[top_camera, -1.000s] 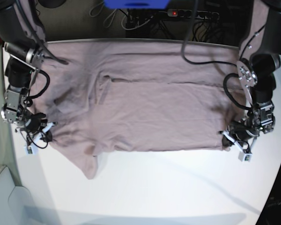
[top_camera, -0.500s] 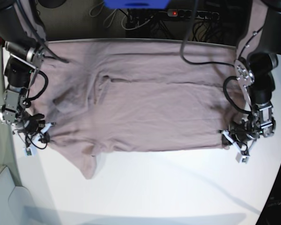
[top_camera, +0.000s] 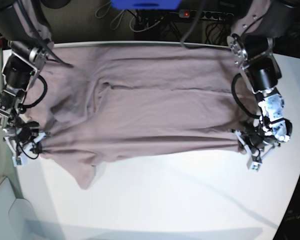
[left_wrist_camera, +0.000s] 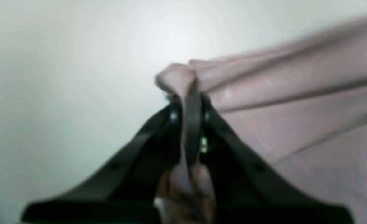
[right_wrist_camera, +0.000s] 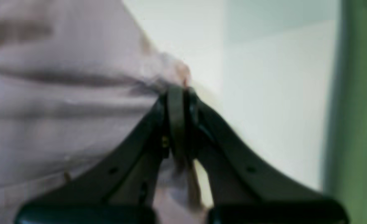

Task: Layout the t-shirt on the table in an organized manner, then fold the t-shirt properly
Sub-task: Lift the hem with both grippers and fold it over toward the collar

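Fabric of the dusty mauve-pink short-sleeved t-shirt [top_camera: 155,105] covers the upper half of the base frame, spread across the smooth white table [top_camera: 180,200] with a taut ridge running between our two grippers. At the right of the frame our left gripper [top_camera: 246,145] is clenched on a bunched corner of the shirt; at the left our right gripper [top_camera: 34,144] pinches its opposite edge. One sleeve droops toward the lower left

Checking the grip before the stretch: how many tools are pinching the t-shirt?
2: the left tool at one end of the t-shirt, the right tool at the opposite end.
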Robot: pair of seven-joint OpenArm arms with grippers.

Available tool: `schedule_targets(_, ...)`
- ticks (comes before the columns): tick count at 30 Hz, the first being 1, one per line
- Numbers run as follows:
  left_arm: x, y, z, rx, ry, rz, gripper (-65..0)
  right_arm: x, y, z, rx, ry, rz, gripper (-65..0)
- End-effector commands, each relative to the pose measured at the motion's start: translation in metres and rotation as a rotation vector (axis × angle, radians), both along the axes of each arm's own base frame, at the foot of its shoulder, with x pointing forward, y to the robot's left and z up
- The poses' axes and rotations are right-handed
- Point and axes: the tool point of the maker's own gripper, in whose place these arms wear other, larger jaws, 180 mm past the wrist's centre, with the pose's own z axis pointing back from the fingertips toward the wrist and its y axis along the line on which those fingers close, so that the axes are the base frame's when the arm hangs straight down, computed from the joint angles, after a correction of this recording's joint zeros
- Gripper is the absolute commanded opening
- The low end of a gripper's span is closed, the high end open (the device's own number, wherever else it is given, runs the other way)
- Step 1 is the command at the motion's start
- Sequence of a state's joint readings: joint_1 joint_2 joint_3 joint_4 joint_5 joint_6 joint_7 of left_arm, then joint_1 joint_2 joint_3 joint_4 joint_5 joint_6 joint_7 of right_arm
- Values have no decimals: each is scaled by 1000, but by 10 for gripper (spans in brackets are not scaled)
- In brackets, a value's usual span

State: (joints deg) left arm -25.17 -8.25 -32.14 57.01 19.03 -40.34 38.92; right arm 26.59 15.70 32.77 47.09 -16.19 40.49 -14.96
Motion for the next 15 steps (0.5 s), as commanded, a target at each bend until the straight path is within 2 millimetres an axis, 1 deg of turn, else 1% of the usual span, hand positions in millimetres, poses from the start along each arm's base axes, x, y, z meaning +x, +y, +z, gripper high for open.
schedule_targets(1,14,7,24,27,-59,11,-650,7,-20,26,-39,-68,-33,-650)
schedule_targets(3,13,8,34,53,-58,18,-650,3,-19,33,-61,-80,-42,-650)
schedule_targets(5,7,9,37,78,-49,24,-650,-5,-23,36,-89,-83,-53,-650)
schedule_targets(6,6,9,42,89,-57,27,-650,-7,-19,38,-91,-90,-53,-650)
schedule_targets(8,6,6,53,104,-77,31,-650,-12,-17,44,-107,-114,-63,-650)
schedule_targets(13,-6,4,65,148,-77,49,-650,-37,-11,55,-170,-138,-76,-650)
schedule_targets(15,-13,6,69,168,-78,57,-650,-48,-8,61,-167,-155,-79,-650)
